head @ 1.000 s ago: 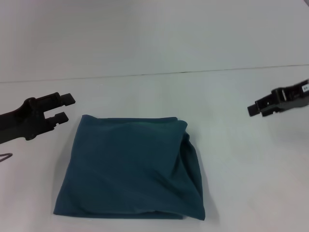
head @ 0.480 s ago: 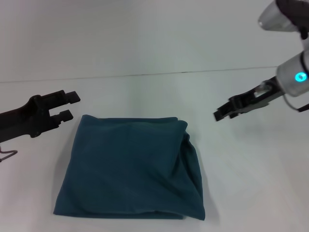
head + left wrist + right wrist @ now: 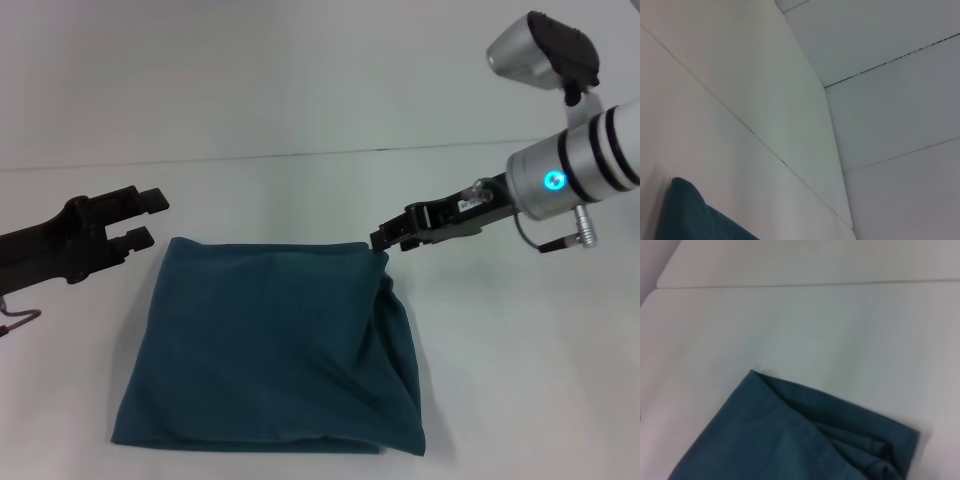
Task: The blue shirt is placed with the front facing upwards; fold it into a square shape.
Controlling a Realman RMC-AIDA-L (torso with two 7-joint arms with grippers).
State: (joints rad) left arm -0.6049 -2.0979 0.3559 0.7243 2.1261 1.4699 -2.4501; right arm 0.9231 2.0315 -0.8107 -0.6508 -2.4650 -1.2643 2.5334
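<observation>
Already folded square, the blue shirt (image 3: 270, 345) awaits tidying: right gripper (image 3: 385, 238) nears its bunched corner, grip unreadable; left gripper (image 3: 145, 218) waits released.

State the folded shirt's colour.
Plain dark teal-blue shirt, clearest in the head view.

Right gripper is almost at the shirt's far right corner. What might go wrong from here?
The blue shirt is already folded roughly square. Its right edge shows loose stacked layers; the right gripper, at that far corner, might snag one layer and drag the fold open. The left gripper hangs open beside the far left corner, holding nothing down.
</observation>
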